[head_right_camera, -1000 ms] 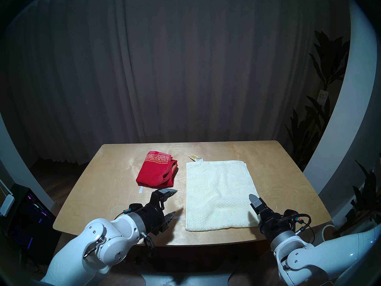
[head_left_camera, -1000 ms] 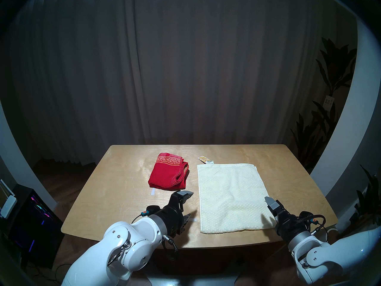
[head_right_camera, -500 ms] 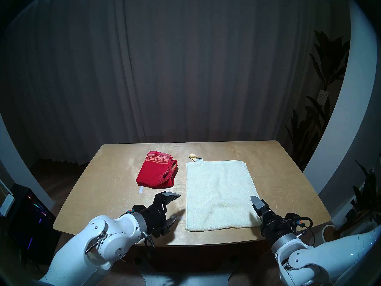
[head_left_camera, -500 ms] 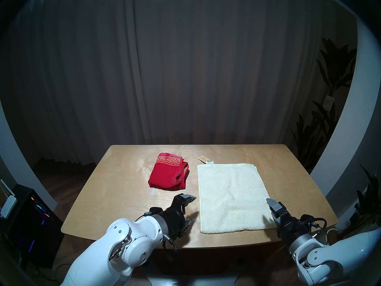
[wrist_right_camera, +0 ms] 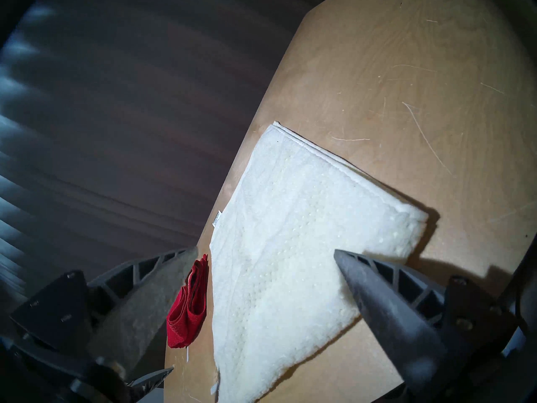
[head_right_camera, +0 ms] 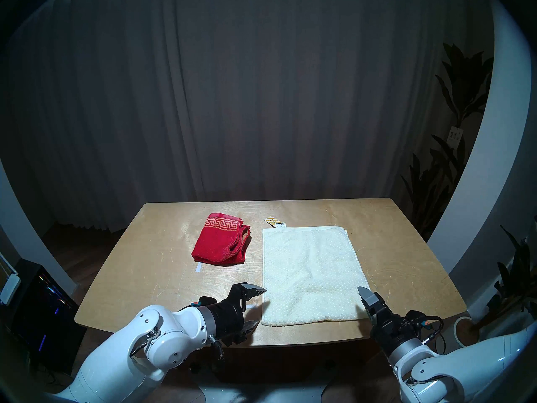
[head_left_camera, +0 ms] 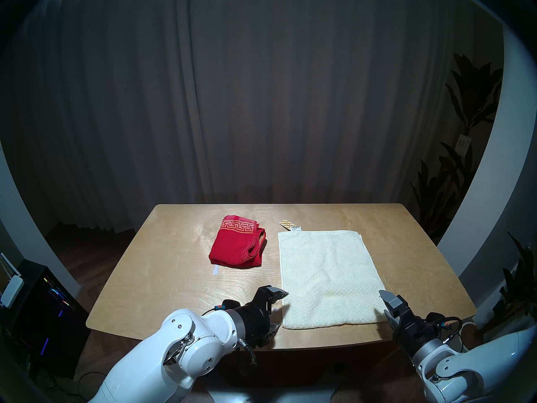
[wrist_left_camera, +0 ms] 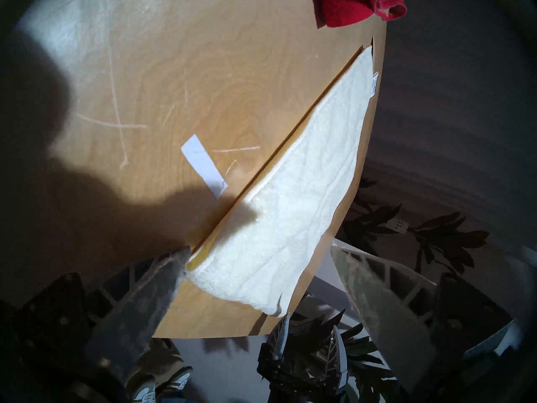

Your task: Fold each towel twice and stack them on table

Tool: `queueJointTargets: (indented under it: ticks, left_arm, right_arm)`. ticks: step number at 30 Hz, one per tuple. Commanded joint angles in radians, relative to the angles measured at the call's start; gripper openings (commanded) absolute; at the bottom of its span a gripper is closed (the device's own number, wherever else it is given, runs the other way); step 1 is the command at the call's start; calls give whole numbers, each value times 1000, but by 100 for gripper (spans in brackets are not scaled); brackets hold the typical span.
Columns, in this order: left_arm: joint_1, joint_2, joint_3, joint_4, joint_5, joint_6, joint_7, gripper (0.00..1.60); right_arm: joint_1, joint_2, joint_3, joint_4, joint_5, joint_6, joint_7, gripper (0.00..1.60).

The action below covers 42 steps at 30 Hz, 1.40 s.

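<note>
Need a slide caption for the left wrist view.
Open left tool straddling the cream towel's near corner on the table.

Both tools (head_left_camera: 281, 309) (head_left_camera: 384, 304) agape, empty

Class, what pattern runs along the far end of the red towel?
A gold Greek-key band on the red towel, clearest in the head stereo left view.

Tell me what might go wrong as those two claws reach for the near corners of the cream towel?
1. The cream towel already lies doubled, so the open left gripper or right gripper might pinch only the top layer, and the fold would come apart.
2. Its near edge sits close to the table front, so a clumsy pull could drag it off.
3. The paper tag at the far corner may get folded inside.
</note>
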State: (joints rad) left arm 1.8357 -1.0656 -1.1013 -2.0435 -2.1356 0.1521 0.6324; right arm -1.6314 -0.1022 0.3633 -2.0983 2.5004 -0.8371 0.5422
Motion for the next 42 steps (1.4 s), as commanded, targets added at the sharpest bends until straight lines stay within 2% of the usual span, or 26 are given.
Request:
queueJointTargets:
  ticks: [1, 11, 18, 20, 21, 25, 27, 28, 34, 42]
  left_arm:
    - [-26, 0, 6, -14, -7, 31, -2, 160]
    - [-42, 7, 8, 6, -13, 50, 12, 160]
    - [-39, 26, -7, 7, -29, 70, 19, 160]
    - [-40, 28, -7, 6, -31, 75, 18, 160]
    - [-42, 29, -6, 10, -35, 79, 22, 160]
    - [-50, 33, -4, 17, -44, 99, 22, 160]
    - [-54, 35, -1, 18, -44, 105, 23, 160]
    - [-58, 36, 0, 22, -48, 116, 22, 160]
    - [-86, 39, 11, 39, -56, 157, 20, 160]
    - [-114, 35, 20, 65, -65, 181, 16, 160]
  right_arm:
    - [-33, 1, -1, 20, 34, 37, 102, 160]
    - [-59, 1, 8, 71, 104, 113, 248, 160]
    - [-78, 1, 17, 95, 159, 188, 359, 160]
    - [-79, 1, 20, 95, 165, 200, 364, 160]
    - [-87, 1, 20, 105, 180, 221, 401, 160]
    - [-101, 2, 26, 121, 215, 266, 458, 160]
    - [-102, 2, 27, 121, 217, 268, 456, 160]
    - [-109, 2, 30, 129, 231, 288, 487, 160]
    - [-126, 2, 40, 142, 272, 326, 530, 160]
    - [-143, 2, 54, 149, 285, 332, 525, 160]
